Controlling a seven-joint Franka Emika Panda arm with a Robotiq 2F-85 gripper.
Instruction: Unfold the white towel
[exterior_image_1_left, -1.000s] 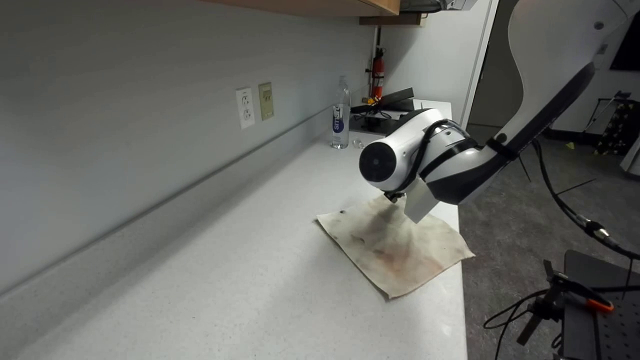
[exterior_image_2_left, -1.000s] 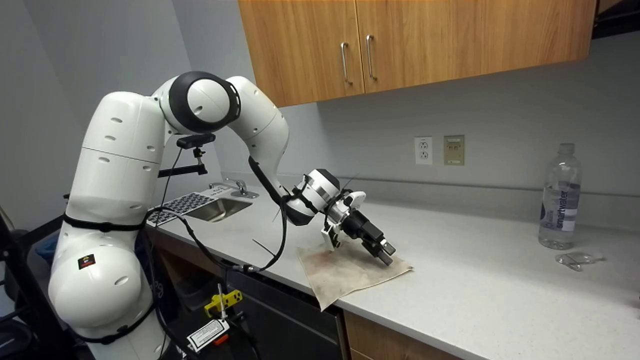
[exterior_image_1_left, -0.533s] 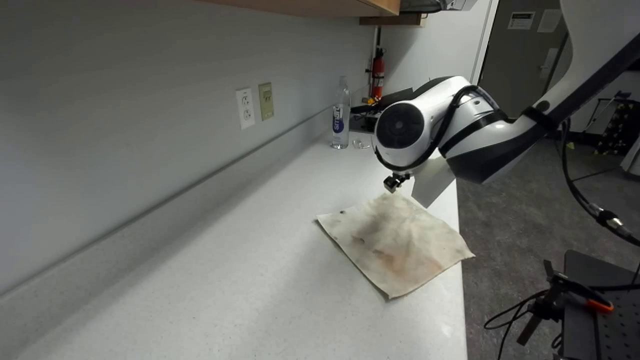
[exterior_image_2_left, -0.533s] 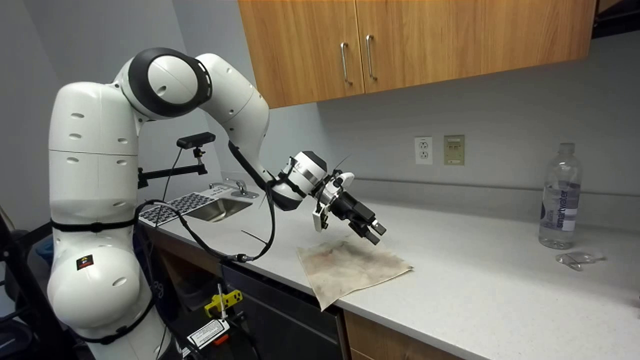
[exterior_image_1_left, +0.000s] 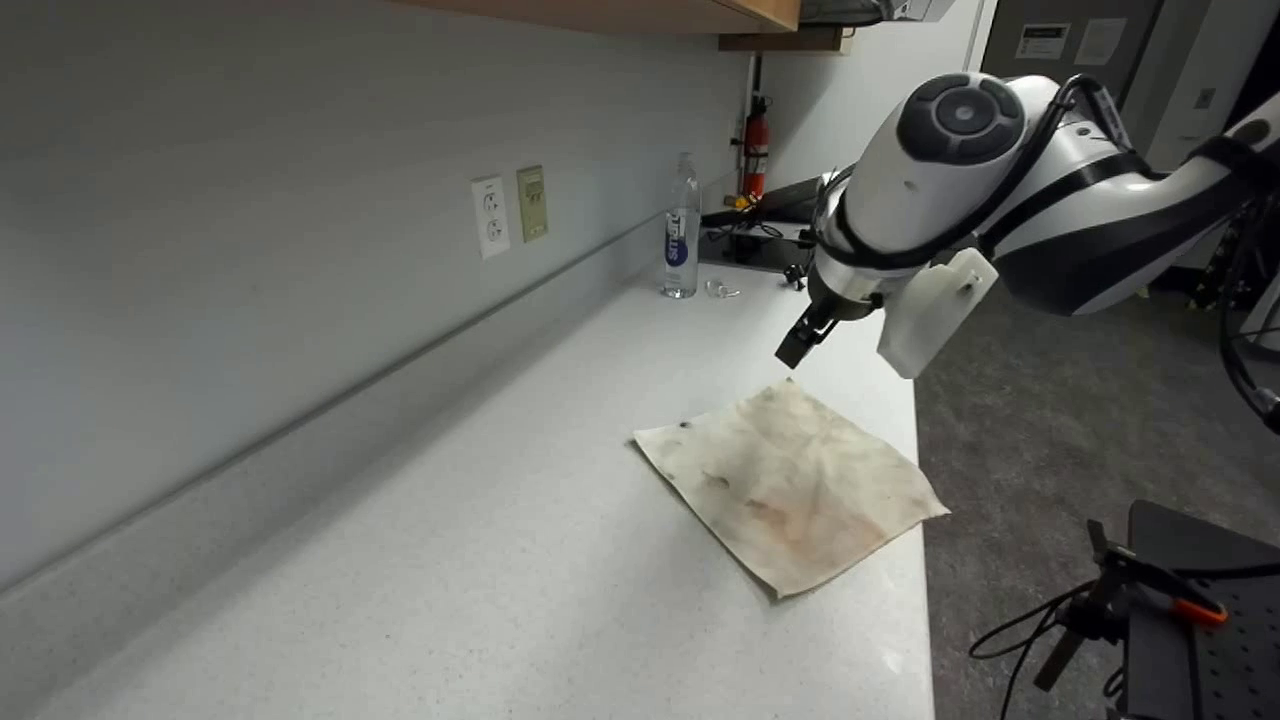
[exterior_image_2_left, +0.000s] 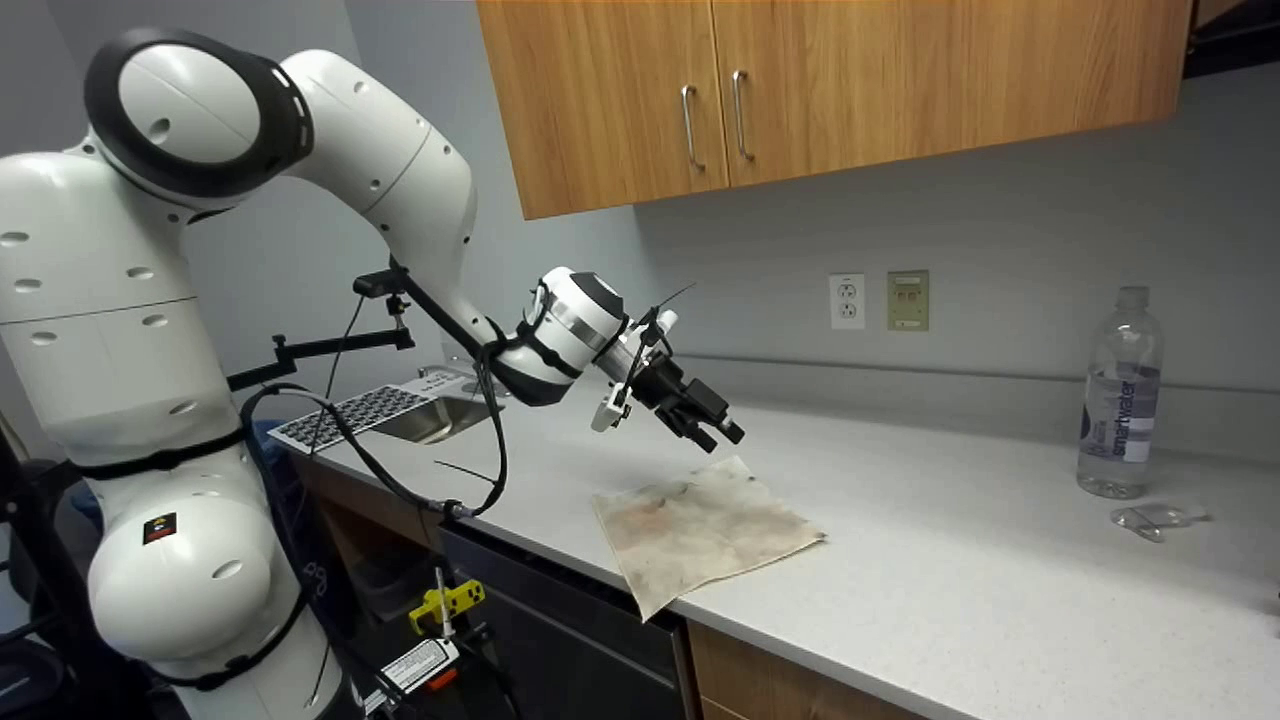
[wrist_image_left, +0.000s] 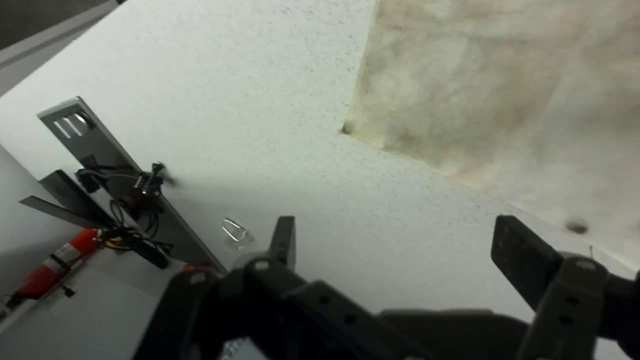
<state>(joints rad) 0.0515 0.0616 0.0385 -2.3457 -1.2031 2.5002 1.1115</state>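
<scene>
Wide-jawed hand (wrist_image_left: 394, 235), clear of towel (wrist_image_left: 490, 90)

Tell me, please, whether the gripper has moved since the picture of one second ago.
Yes. In an exterior view, judged against the white wall outlet, the gripper has gone upward and toward the picture's left.

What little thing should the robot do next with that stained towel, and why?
Probably back the open pincer away: it holds nothing, and the white towel already lies spread in a rough square on the counter, no large fold showing, though one corner pokes past the edge.
</scene>
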